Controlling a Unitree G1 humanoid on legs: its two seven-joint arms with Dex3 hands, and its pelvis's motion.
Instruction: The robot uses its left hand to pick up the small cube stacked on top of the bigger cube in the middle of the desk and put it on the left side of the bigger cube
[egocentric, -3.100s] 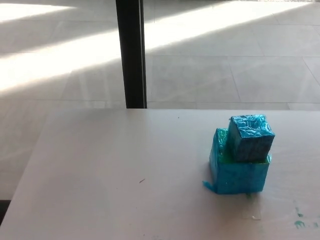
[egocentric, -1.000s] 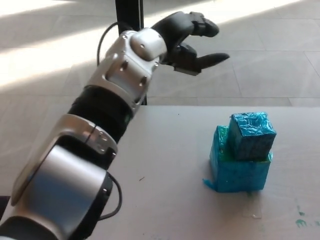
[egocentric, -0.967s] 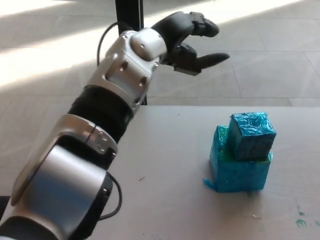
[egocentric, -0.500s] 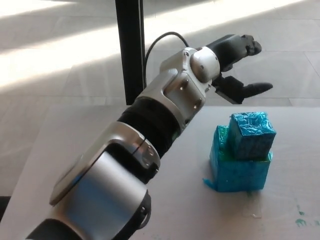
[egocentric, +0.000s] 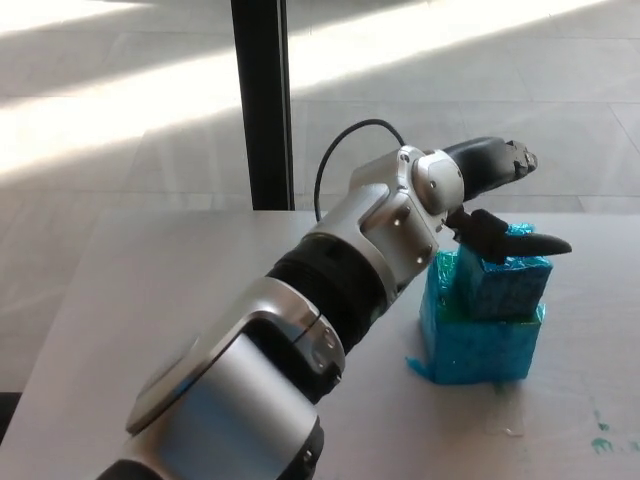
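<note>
Reaching: left hand poised over small cube, for a side grasp.
Fingers: spread, gripping nothing.
Stack: unmoved atop big cube.

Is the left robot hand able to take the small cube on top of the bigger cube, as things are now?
Probably yes. The left robot hand is open just above the small cube, fingers apart. Nothing stands between them, and the small cube sits uncovered on the bigger cube.
</note>
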